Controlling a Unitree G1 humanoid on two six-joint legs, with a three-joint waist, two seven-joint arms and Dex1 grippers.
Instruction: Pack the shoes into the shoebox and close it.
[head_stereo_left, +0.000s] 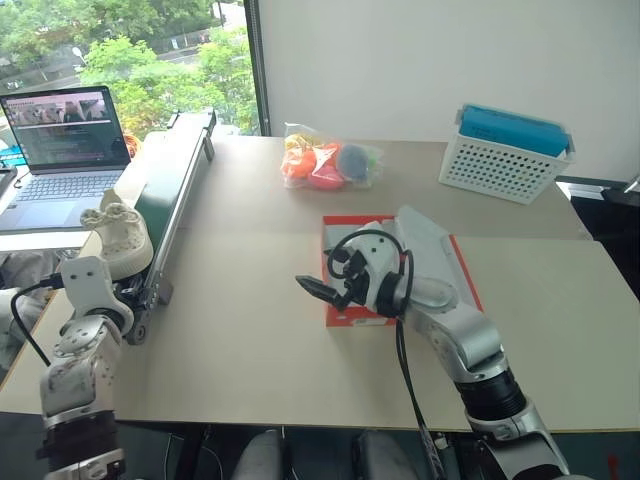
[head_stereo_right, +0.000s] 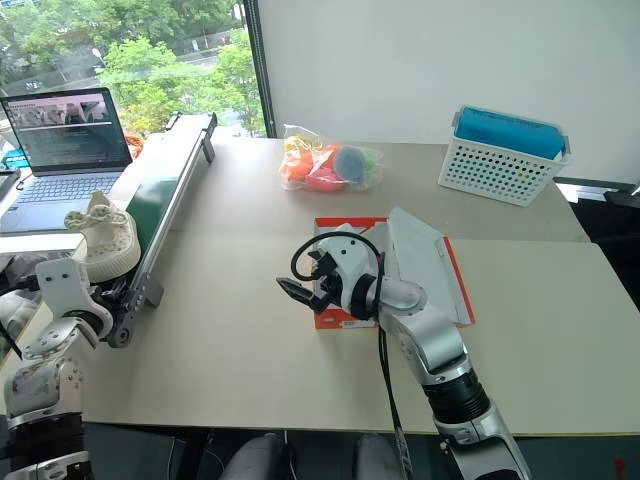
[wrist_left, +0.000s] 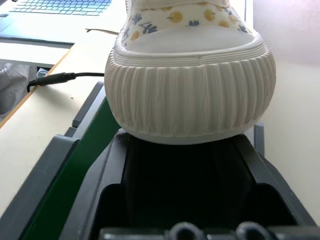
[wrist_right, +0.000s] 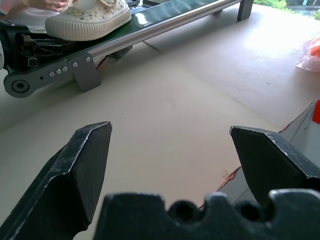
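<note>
Right gripper (wrist_right: 170, 165) hangs nearest, just over the shoebox's (head_stereo_left: 345, 315) near corner, jaws spread wide with nothing between them. That box lies mid-table, lid (head_stereo_left: 435, 255) swung open to the right side. One shoe (head_stereo_left: 120, 238) sits at the near end of the green conveyor (head_stereo_left: 165, 200) on the robot's left, its ribbed toe close ahead in the left wrist view. Left gripper (head_stereo_left: 92, 282) is just at that toe; whether it has closed on the shoe I cannot tell. Judging by this, the step is fetching the first shoe. Next it likely needs a firm grip on the toe, then a lift across to the box. No lettering on box or shoe is readable; a laptop (head_stereo_left: 60, 150) beyond shows unreadable text.
</note>
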